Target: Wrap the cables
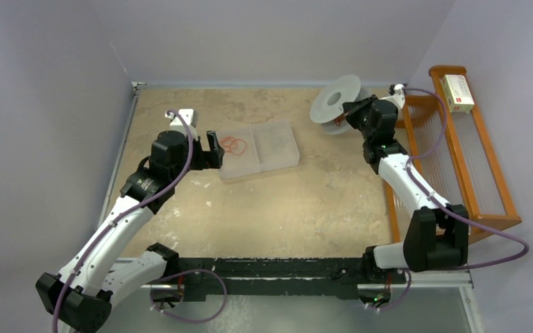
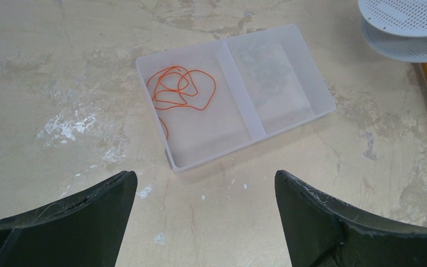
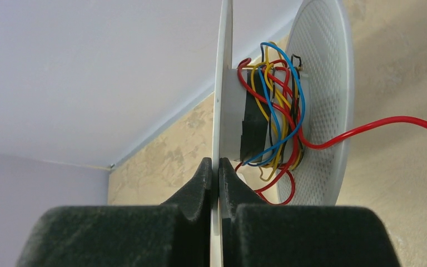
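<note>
A thin orange-red cable [image 2: 179, 89] lies in loose loops in the left compartment of a clear plastic tray [image 2: 292, 33]; it also shows in the top view [image 1: 234, 145]. My left gripper [image 2: 205, 183] is open and empty, just short of the tray's near edge; in the top view it [image 1: 213, 149] is at the tray's left side. My right gripper [image 3: 218, 166] is shut on one disc of the grey double-disc spool [image 3: 318, 83], held off the table at the back right [image 1: 336, 98]. Red, blue, yellow and black wires [image 3: 278, 111] are wound on its core; a red wire trails off right.
The tray [image 1: 277, 146] has two compartments; the right one is empty. An orange wooden rack [image 1: 458, 159] stands along the right edge, with a small white-and-red box [image 1: 457, 92] on its far end. Walls close the back and sides.
</note>
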Action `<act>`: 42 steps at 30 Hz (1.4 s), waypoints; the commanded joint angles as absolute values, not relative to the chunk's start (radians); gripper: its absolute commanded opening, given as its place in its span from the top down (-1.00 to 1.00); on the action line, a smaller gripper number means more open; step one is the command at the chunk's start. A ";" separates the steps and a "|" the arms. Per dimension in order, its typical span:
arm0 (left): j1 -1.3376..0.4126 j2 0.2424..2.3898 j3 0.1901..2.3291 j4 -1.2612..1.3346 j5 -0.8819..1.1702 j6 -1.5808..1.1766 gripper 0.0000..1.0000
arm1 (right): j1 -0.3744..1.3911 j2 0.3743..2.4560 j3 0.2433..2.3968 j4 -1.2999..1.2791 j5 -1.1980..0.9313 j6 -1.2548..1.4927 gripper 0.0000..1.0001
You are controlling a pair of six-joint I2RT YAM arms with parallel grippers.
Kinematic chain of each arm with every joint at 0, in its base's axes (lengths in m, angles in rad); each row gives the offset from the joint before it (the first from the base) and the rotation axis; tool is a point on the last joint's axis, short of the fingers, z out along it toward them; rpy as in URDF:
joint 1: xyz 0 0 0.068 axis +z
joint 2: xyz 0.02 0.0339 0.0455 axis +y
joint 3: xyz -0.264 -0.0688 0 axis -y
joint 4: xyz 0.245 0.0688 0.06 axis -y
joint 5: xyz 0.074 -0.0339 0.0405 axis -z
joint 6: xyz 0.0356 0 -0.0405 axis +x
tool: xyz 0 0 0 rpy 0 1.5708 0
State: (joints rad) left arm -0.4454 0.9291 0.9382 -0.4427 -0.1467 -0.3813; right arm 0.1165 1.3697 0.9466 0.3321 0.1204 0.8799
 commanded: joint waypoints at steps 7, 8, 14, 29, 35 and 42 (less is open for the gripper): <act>-0.442 0.888 0.943 -0.423 -0.216 -0.380 -0.88 | 0.125 1.269 1.172 0.236 -0.108 0.602 1.00; -0.444 0.882 0.944 -0.425 -0.229 -0.383 -0.87 | 0.133 1.258 1.180 0.221 -0.117 0.585 1.00; -0.444 0.861 0.937 -0.424 -0.264 -0.411 -0.87 | 0.219 1.207 1.233 0.135 -0.176 0.441 1.00; -0.444 0.761 1.097 -0.622 -0.434 -0.433 -0.86 | 0.418 1.236 1.375 -0.063 -0.433 0.089 1.00; -0.445 0.746 1.149 -0.695 -0.417 -0.439 -0.86 | 0.521 1.244 1.359 -0.050 -0.476 0.005 1.00; -0.443 0.725 1.189 -0.751 -0.400 -0.434 -0.86 | 0.676 1.266 1.347 -0.024 -0.485 -0.095 1.00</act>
